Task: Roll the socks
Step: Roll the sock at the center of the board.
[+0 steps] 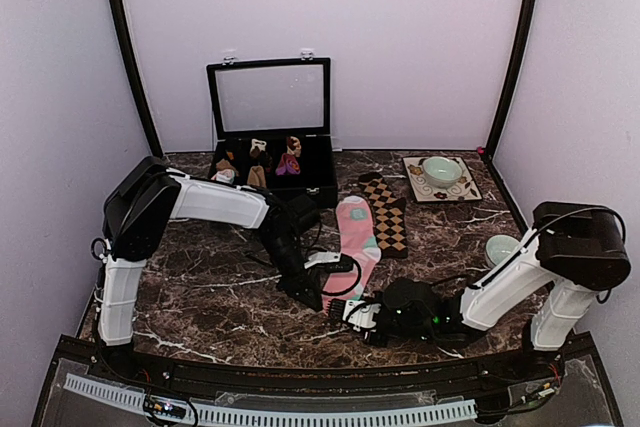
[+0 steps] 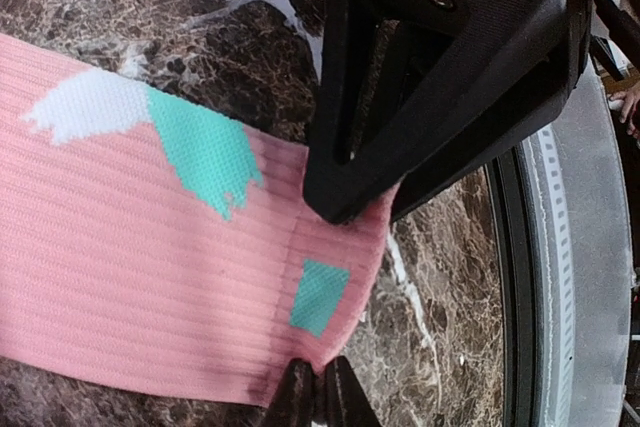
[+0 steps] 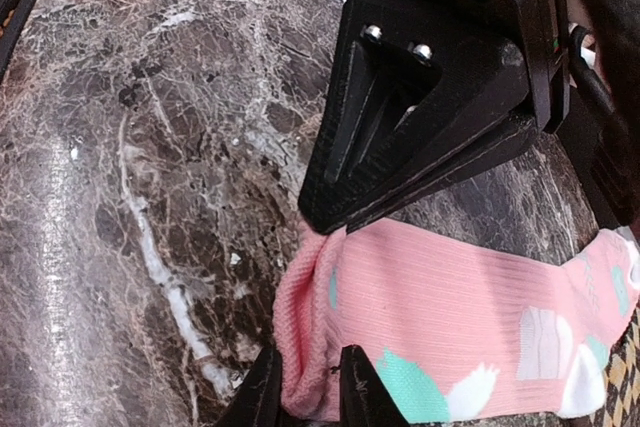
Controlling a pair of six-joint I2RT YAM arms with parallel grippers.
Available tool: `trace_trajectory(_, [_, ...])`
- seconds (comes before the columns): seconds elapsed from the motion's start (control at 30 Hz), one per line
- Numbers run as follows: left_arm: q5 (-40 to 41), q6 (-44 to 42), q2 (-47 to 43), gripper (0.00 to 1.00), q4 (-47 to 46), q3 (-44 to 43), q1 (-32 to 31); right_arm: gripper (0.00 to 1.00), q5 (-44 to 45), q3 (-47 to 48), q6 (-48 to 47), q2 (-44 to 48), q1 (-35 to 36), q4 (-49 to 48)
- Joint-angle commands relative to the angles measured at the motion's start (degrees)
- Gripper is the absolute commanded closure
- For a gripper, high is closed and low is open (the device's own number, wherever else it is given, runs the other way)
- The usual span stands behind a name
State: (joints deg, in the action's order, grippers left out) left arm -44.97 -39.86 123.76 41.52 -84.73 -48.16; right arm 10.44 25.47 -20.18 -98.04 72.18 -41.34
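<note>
The pink sock with mint-green and white marks lies flat on the marble table, its cuff end towards the near edge. The dark brown sock with tan diamond checks lies beside it on the right, touching it. My left gripper is down on the cuff's left side. In the left wrist view the gripper has its jaws closed across the cuff. My right gripper is at the cuff's near corner. In the right wrist view the gripper pinches a bunched fold of the pink sock.
An open black box with small sock bundles stands at the back. A patterned tray holding a pale green bowl sits at the back right. A pale green bowl stands by the right arm.
</note>
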Motion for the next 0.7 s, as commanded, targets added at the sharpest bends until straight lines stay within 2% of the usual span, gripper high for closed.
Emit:
trace_trajectory(0.0, [-0.6,-0.4,0.2,0.91,2.3,-1.1,0.2,0.80,1.4,1.0,-0.1,-1.0,0.9,-3.3])
trace_trajectory(0.13, [-0.5,0.0,0.5,0.89,2.0,-1.6,0.2,0.82,0.9,1.1,0.5,-1.9,1.5,-3.7])
trace_trajectory(0.2, [0.1,0.3,0.5,0.86,1.7,-1.8,0.2,0.90,0.7,1.1,1.3,-2.1,1.7,-4.1])
trace_trajectory(0.23, [0.6,0.5,0.5,0.83,1.6,-1.9,0.3,0.99,0.5,0.9,2.0,-2.1,1.7,-4.1])
trace_trajectory(0.27, [1.2,0.7,0.4,0.79,1.4,-1.9,0.3,1.00,0.4,0.6,3.0,-2.1,1.7,-4.4])
trace_trajectory(0.33, [2.1,1.4,-0.4,0.69,0.8,-1.6,0.6,1.00,1.0,-0.6,6.7,-2.1,1.6,-5.7])
trace_trajectory(0.4, [4.8,1.6,-2.6,0.54,-1.2,0.3,1.1,1.00,1.1,-2.1,10.9,-2.0,1.4,-7.8])
trace_trajectory(0.43, [5.5,1.4,-4.1,0.38,-2.5,2.3,1.5,1.00,0.6,-2.7,13.2,-1.7,1.2,-8.7])
trace_trajectory(0.47, [6.0,1.4,-5.8,0.34,-4.2,3.7,2.1,1.00,0.2,-3.2,15.8,-1.4,0.8,-9.0])
trace_trajectory(0.5, [6.2,1.1,-7.4,0.18,-5.3,5.0,2.6,1.00,-0.2,-3.2,18.6,-1.0,0.4,-8.6])
trace_trajectory(0.53, [6.3,0.9,-9.0,0.14,-6.2,6.2,3.1,1.00,-0.5,-3.3,21.2,-0.6,-0.1,-7.5])
trace_trajectory(0.67, [7.3,-0.2,-15.7,0.12,-10.3,11.6,3.9,1.00,-4.1,-5.4,30.3,0.4,-2.6,-8.0])
